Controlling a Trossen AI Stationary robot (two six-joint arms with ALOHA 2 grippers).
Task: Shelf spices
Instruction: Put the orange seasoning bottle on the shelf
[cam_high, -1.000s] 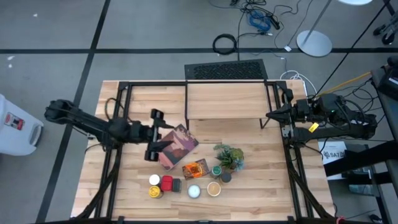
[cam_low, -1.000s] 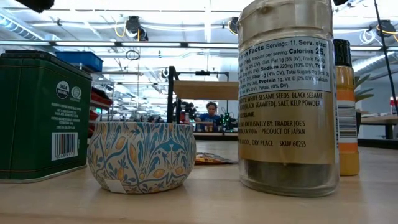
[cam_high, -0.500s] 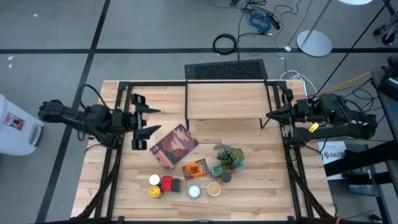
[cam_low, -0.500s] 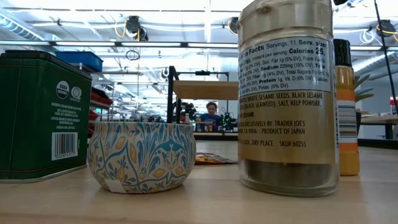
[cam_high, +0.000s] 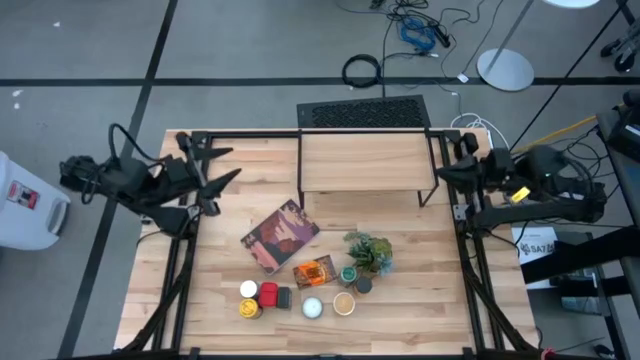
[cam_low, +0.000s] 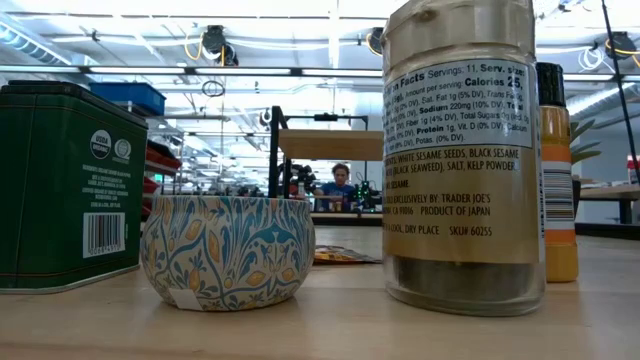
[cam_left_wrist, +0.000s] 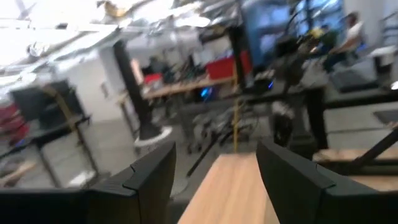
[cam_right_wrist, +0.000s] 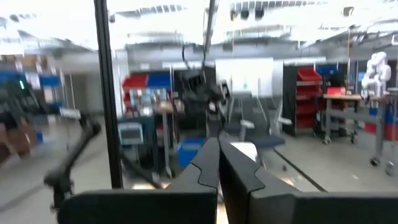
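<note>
Spices sit grouped on the table toward six o'clock in our high view: a white-topped jar, a red-topped one, a yellow-topped one, a dark tin, a pale round tin, a tan-topped jar, a green-topped jar and a flat orange packet. None of them is on the shelf, which stands at twelve o'clock, its light-wood board on a thin black frame. A maroon picture book lies near the middle of the table, and a green potted plant stands just beside the packet, at its three o'clock.

Our left hand is at ten o'clock, above the table's far left part, well apart from the spices, with its fingers spread and nothing between them. Our right hand waits at two o'clock by the shelf's end, its fingers pressed together and empty.

From table height we see a green tin, a patterned round tin, a labelled sesame seasoning jar and an orange bottle close up. A person shows far off in the room.
</note>
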